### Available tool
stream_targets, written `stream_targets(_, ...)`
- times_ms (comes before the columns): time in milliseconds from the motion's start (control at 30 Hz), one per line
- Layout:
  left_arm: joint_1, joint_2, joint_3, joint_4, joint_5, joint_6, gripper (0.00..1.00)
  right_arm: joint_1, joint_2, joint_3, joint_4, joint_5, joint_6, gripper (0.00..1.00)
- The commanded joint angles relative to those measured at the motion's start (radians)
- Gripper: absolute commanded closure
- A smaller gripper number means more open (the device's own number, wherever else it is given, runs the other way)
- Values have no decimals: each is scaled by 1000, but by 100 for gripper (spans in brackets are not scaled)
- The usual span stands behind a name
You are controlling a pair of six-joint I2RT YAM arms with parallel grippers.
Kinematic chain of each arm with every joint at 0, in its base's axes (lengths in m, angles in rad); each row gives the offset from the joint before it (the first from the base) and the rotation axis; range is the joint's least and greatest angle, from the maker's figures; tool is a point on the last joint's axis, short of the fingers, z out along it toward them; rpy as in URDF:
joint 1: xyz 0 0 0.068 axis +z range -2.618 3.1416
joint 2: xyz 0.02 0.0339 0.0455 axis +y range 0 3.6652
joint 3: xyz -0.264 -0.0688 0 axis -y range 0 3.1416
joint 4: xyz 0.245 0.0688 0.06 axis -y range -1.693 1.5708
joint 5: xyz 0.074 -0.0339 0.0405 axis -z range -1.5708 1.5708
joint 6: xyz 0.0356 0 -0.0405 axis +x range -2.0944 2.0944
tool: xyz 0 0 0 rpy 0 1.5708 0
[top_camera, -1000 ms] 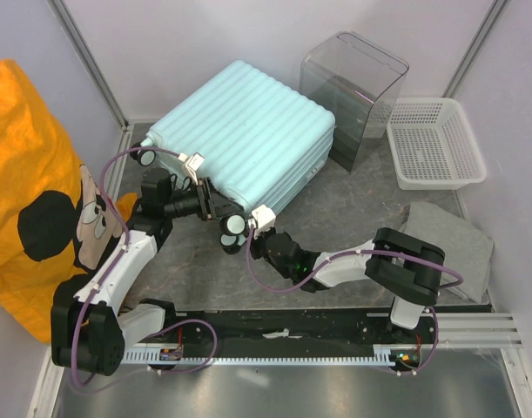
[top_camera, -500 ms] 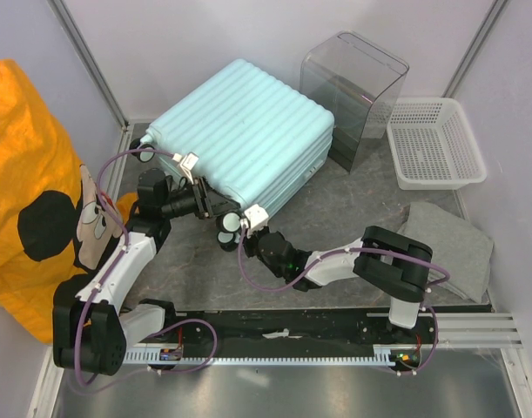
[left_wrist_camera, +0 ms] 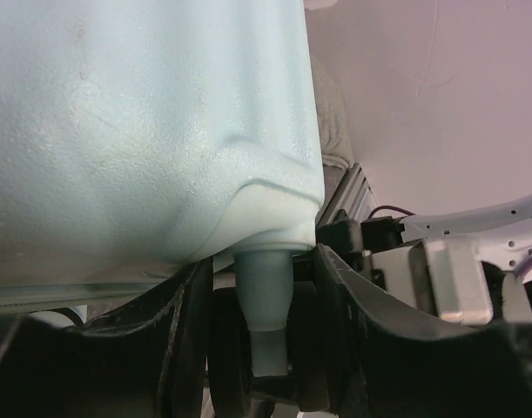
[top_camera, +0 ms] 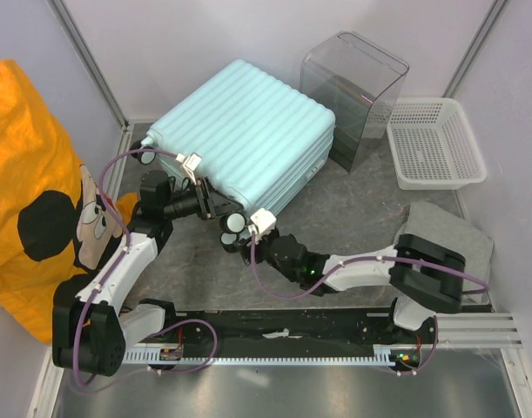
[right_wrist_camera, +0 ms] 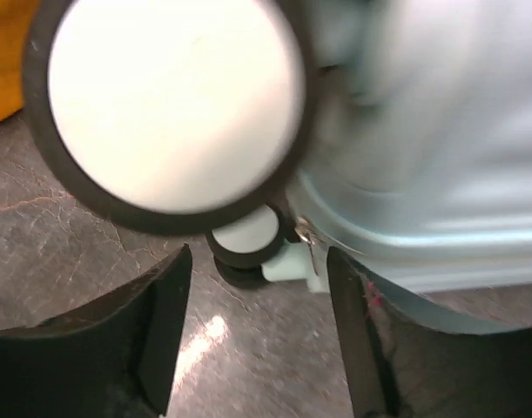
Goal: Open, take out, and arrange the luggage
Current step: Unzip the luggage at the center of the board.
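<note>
The luggage point(top_camera: 248, 126), a mint ribbed hard-shell suitcase, lies closed on the grey tabletop at the back centre. My left gripper point(top_camera: 220, 205) is at its near-left corner. In the left wrist view the left gripper point(left_wrist_camera: 261, 266) is shut around a wheel assembly, its black fingers point(left_wrist_camera: 187, 322) on either side of the mint stem point(left_wrist_camera: 264, 292). My right gripper point(top_camera: 251, 237) is just in front of the black-and-white wheels point(top_camera: 235, 225), open and holding nothing. In the right wrist view the right gripper point(right_wrist_camera: 257, 340) faces a large wheel point(right_wrist_camera: 170, 104), a smaller wheel point(right_wrist_camera: 246, 237) and the suitcase's zip seam point(right_wrist_camera: 405, 239).
A clear plastic box point(top_camera: 353, 83) stands right of the suitcase. A white mesh basket point(top_camera: 435, 144) sits at the back right, with a folded grey cloth point(top_camera: 457, 239) in front of it. An orange cartoon-print bag point(top_camera: 30, 192) fills the left side.
My right gripper has gone from shut to open and drawn back a little from the suitcase corner, its elbow swinging right. The left gripper and the suitcase stay put.
</note>
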Motion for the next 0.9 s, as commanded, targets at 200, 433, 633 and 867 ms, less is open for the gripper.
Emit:
stream_targets(200, -42, -7, -22, 176, 69, -120, 99, -31, -357, 26, -289, -7, 87, 23)
stream_targets(433, -42, -30, -48, 261, -19, -210, 99, -63, -368, 156, -452, -139, 194, 14)
stream_targets(633, -42, -39, -69, 278, -77, -227, 99, -69, -406, 133, -369, -185, 253, 9)
stream_targets(867, -42, -43, -106, 341, -145, -284, 99, -69, -419, 172, -401, -118, 263, 3)
